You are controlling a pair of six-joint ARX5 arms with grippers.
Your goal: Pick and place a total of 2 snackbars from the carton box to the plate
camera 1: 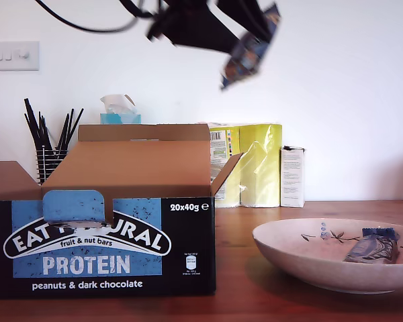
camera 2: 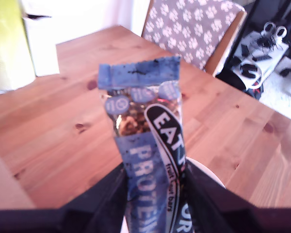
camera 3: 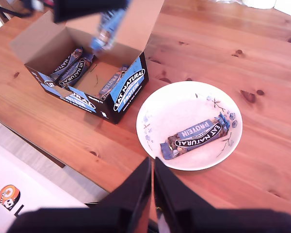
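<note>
My first gripper [camera 2: 153,182] is shut on a blue snackbar [camera 2: 145,141], held high in the air. In the exterior view this bar [camera 1: 250,50] hangs above the gap between the carton box [camera 1: 101,248] and the plate [camera 1: 289,248]. A second snackbar [camera 1: 373,247] lies inside the plate. In the second wrist view the open carton box [camera 3: 128,85] holds several bars [camera 3: 70,68], and the plate [camera 3: 160,111] carries one bar [camera 3: 196,135]. My second gripper [camera 3: 153,194] hovers high over the table edge near the plate, shut and holding nothing.
Behind the box stand yellow packs [camera 1: 258,164], a small white carton [camera 1: 292,176], a tissue box [camera 1: 119,111] and a wire holder of black sticks [camera 1: 50,141]. A chair with a paw-print cover [camera 2: 194,29] stands at the wooden table's far side.
</note>
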